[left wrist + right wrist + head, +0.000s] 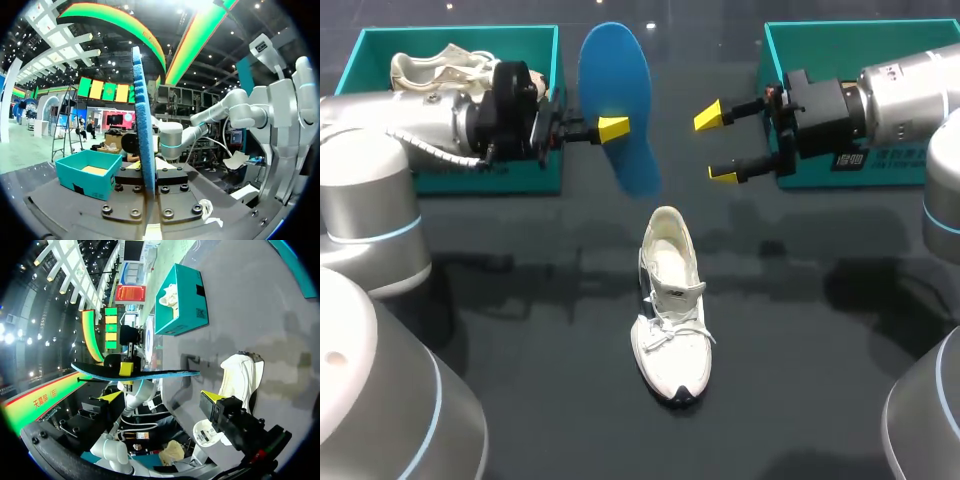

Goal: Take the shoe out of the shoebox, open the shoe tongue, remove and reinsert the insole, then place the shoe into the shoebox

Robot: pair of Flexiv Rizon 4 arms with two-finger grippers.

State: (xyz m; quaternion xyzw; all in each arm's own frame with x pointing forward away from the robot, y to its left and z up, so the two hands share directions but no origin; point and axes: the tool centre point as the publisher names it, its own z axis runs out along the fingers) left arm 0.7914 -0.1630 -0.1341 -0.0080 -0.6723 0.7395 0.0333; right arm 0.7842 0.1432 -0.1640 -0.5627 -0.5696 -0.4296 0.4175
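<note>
Got shoe (670,310) mid-table, toe at 6. Further back, around 11, left gripper (616,129) clamped on blue insole (615,70), up off the table. At 1, right gripper (716,145) spread apart, gripping nothing. Farthest: left box (460,32) at 10, right box (860,25) at 2.

Blue insole (143,125) upright in gripper (150,192); shoebox (86,181) beyond

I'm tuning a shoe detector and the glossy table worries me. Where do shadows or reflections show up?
Head view: the dark table mirrors small ceiling lights at its far edge, and soft shadows lie around the white shoe. Right wrist view: grey shadow patches on the table beside the shoe. Left wrist view: no glare on the blue insole.
</note>
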